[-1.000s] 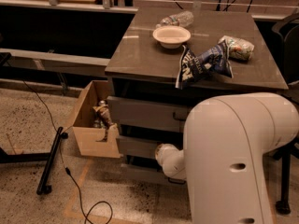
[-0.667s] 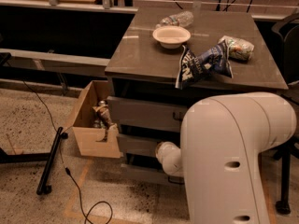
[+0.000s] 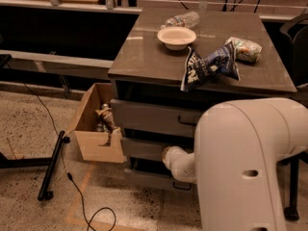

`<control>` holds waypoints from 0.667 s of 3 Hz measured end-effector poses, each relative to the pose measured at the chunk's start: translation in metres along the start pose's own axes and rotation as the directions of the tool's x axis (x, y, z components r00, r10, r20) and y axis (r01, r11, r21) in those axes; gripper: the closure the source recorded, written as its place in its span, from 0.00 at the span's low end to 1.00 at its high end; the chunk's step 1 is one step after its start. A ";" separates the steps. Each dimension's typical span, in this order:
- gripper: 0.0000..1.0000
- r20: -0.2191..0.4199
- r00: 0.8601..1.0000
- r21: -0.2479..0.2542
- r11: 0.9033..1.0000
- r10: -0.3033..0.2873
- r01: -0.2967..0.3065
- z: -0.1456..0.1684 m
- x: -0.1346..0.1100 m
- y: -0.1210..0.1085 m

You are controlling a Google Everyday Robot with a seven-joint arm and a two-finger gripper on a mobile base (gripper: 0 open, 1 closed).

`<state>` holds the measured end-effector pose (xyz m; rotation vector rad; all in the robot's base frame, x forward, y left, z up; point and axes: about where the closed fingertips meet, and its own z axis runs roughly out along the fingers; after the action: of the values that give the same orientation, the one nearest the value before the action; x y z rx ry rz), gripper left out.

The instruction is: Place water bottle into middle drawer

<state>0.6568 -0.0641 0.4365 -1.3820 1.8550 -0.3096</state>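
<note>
Almost nothing has moved since the earlier frames. The arm (image 3: 245,167) has its white housing edged a little to the right, and its rounded end link (image 3: 175,163) sits at about the same spot before the drawers. Every item on the cabinet lies as it did.

Bottle (image 3: 183,19): on its side at the far edge of the cabinet top (image 3: 139,57), just behind the bowl (image 3: 176,37). It is untouched and well apart from the arm.

Middle drawer (image 3: 144,148): second grey front of three. Only its left part shows, because the housing covers the rest, handle included. A dark gap runs under it, but whether the drawer is shut or slightly drawn out cannot be told.

Gripper: in view, just left of the housing and low in front of the drawers. It is closed, but whether it is gripping anything cannot be told.

Judgement: the arm is held low at drawer height, not up at the cabinet top, which suggests the opening of the middle drawer is the step in hand. The bottle pick is not yet begun, so the task stands at an early stage.

Other items: the chip bag (image 3: 209,66) and a pale packet (image 3: 244,49) lie on the near right of the top, clear of the bottle. An open box (image 3: 96,146) stands on the floor, touching the cabinet's left side. It may hinder any approach from that side.
</note>
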 end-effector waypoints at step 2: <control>1.00 0.186 0.978 -0.181 0.981 0.099 -0.065 -0.049 -0.031 0.028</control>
<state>0.6054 -0.0382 0.4660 -1.3931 1.8032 0.0304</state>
